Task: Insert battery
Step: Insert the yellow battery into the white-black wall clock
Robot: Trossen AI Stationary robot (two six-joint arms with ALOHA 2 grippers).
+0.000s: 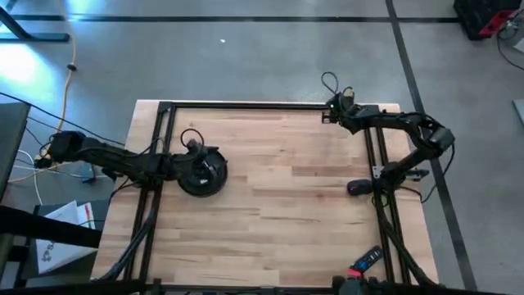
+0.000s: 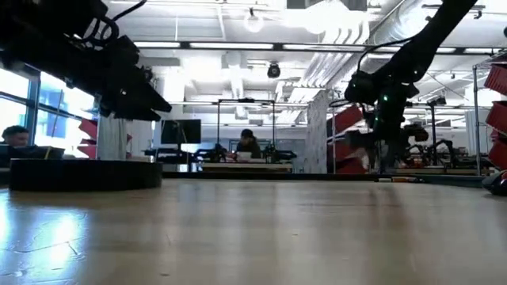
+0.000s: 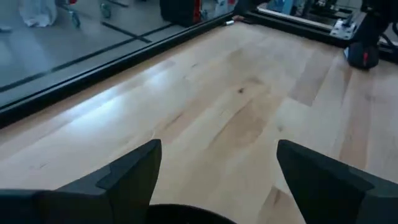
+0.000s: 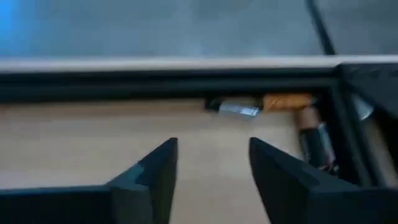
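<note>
Well apart, right gripper (image 4: 211, 163) open, batteries (image 4: 273, 104) beyond

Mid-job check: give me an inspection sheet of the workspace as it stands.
Surface: wooden table, mostly bare.
Job's things: two batteries lie against the black frame at the far right corner; round black device near the left edge.
Clutter: dark mouse-like object at the right edge; black and red item near the front right.
Grippers: left tool open, over the round device; right tool open, facing the batteries, holding nothing.
Cables: orange cable on the floor, left.
Surroundings: people seated at desks beyond the table.
</note>
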